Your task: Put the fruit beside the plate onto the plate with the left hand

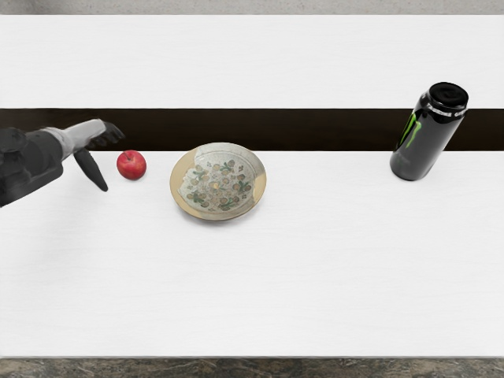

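A small red apple (131, 164) lies on the white table just left of a round patterned plate (183, 169) with a tan rim. My left hand (99, 150) reaches in from the left edge and hovers just left of the apple, apart from it. Its fingers are spread, the thumb pointing down toward the table and the other fingers stretched above, and it holds nothing. The plate carries no fruit. The right arm does not show.
A black can with a green logo (428, 132) stands at the far right near the table's back edge. A dark gap runs across behind the apple and plate, separating this table from another white surface.
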